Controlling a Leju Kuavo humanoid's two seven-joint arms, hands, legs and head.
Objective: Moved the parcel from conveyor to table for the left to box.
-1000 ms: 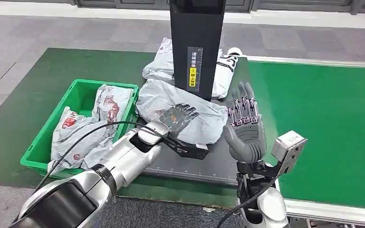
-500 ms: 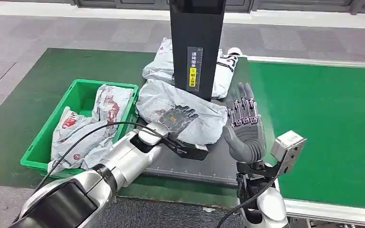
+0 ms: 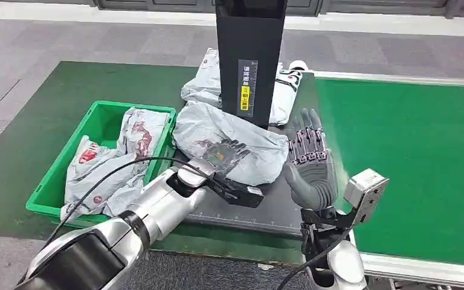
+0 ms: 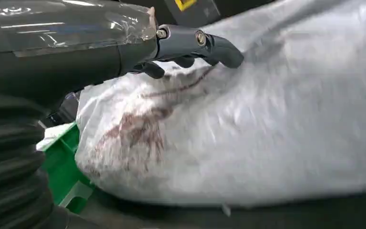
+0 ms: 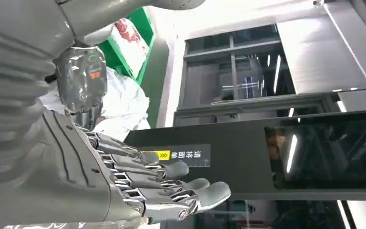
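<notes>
A grey plastic parcel point(image 3: 229, 130) with red print lies on the dark table point(image 3: 278, 208), just in front of the black scanner post point(image 3: 251, 54). My left hand point(image 3: 225, 152) lies on top of it with its fingers open and extended over the bag. In the left wrist view the fingers point(image 4: 190, 43) press into the top of the parcel point(image 4: 248, 129). Right of the parcel, my right hand point(image 3: 310, 163) stands upright and apart from it, fingers straight and spread, holding nothing. Those same fingers point(image 5: 171, 186) show spread in the right wrist view.
A green crate point(image 3: 99, 124) with several grey parcels point(image 3: 112, 160) sits left of the table. Another grey parcel point(image 3: 202, 81) lies behind the post. The green conveyor belt point(image 3: 411, 157) runs along the right, and a green mat surrounds the crate.
My left hand's fingers, flat on the parcel before, are still flat on it and the hand has moved down slightly. The right hand has sunk a little.
</notes>
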